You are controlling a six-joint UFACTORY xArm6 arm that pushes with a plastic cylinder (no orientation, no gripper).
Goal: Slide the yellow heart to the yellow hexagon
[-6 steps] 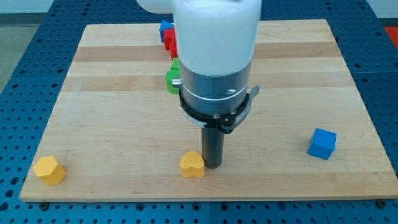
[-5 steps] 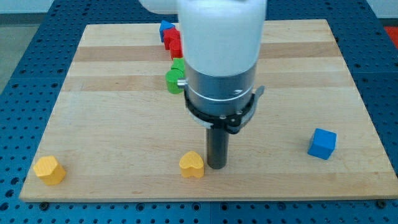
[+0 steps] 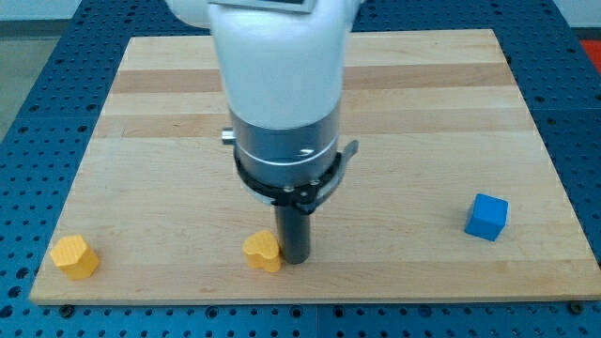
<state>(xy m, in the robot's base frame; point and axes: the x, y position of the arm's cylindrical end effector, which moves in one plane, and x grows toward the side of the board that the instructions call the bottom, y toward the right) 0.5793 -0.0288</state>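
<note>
The yellow heart (image 3: 263, 252) lies near the board's bottom edge, left of centre. My tip (image 3: 295, 259) stands right against the heart's right side. The yellow hexagon (image 3: 74, 256) sits at the board's bottom left corner, well to the left of the heart. The arm's white and grey body covers the board's middle and top centre.
A blue cube (image 3: 486, 217) sits at the lower right of the wooden board (image 3: 141, 169). The arm's body hides the blocks at the board's top centre. A blue perforated table (image 3: 28, 94) surrounds the board.
My tip has moved to the view's left and slightly down, pushing the yellow heart leftward toward the hexagon. The arm's body now hides the red, green and blue blocks at the top.
</note>
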